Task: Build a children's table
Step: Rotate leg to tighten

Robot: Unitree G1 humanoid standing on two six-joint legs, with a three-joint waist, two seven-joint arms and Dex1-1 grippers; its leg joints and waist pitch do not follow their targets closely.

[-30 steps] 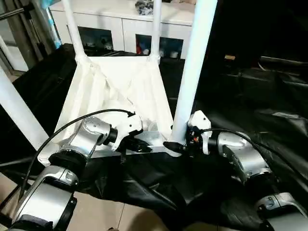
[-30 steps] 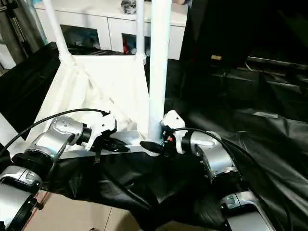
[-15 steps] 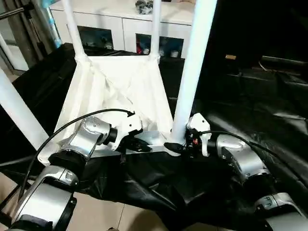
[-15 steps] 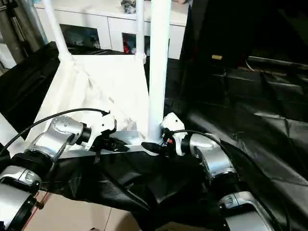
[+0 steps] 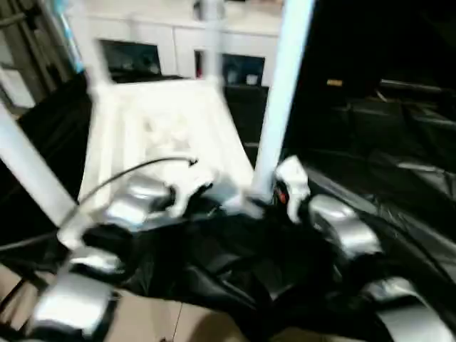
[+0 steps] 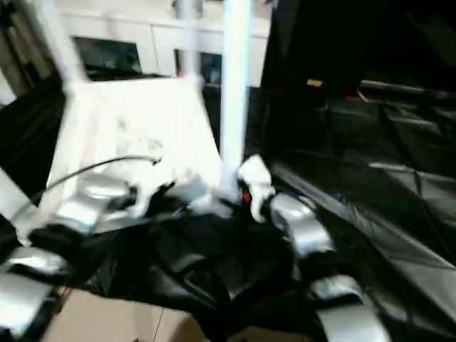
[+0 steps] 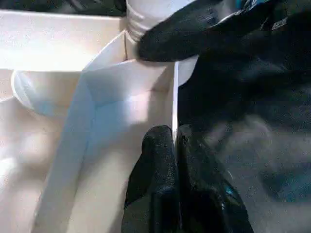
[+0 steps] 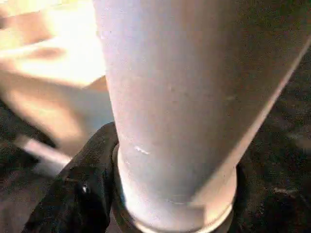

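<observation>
The tabletop point(image 5: 164, 121) lies underside up, its leg point(image 5: 279, 100) standing upright; the left gripper point(image 7: 172, 145) pinches its rim, the right gripper point(image 8: 160, 194) clasps the leg's base.

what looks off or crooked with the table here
Nothing stands out. The white plastic tabletop lies upside down on black sheeting with white tube legs standing in its corner sockets, including the near leg.

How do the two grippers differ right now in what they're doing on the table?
The left gripper is shut, pinching the thin rim of the tabletop; the right gripper stands wider, its fingers around the base of the near leg. Both work at the tabletop's near edge.
</observation>
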